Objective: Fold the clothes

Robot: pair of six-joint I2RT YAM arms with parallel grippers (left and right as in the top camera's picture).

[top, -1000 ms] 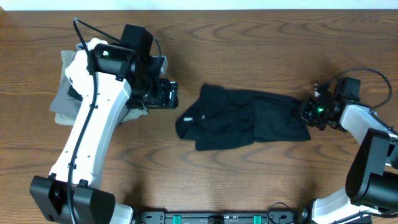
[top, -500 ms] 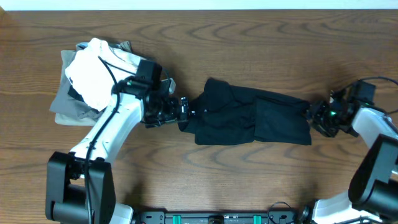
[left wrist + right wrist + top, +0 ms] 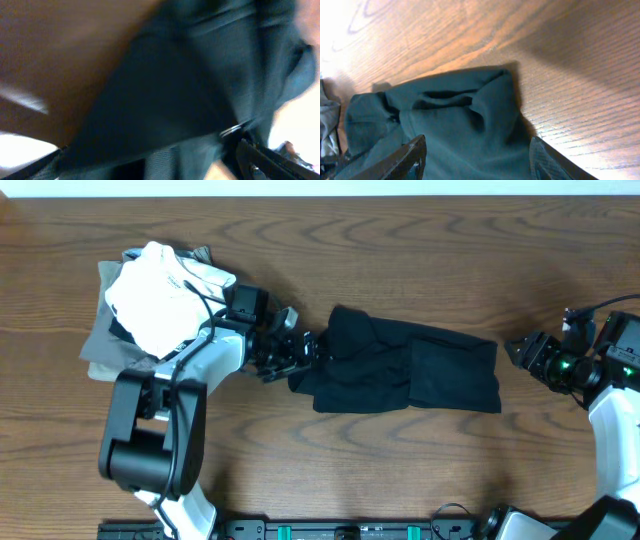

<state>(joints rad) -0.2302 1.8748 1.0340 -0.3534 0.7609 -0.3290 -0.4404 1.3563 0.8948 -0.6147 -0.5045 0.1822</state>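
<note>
The clothes, a black shirt (image 3: 405, 372), lie bunched in a long strip across the middle of the wooden table (image 3: 420, 260). My left gripper (image 3: 302, 352) is at the shirt's left end. In the blurred left wrist view the dark cloth (image 3: 175, 90) crosses the middle of the frame, and the left gripper (image 3: 150, 170) stands open with cloth between its widely spread fingers. My right gripper (image 3: 524, 352) hovers just right of the shirt's right edge, apart from it. In the right wrist view the right gripper (image 3: 480, 165) is open, with the shirt's end (image 3: 455, 125) lying loose ahead of it.
A pile of folded garments (image 3: 150, 305), white on top of grey, sits at the far left behind the left arm. A white band (image 3: 320, 186) runs beyond the table's far edge. Cables (image 3: 600, 308) trail near the right arm.
The left arm swung down from the garment pile to the shirt's left end. The right gripper opened, let go of the shirt's right end and drew back to the right.
</note>
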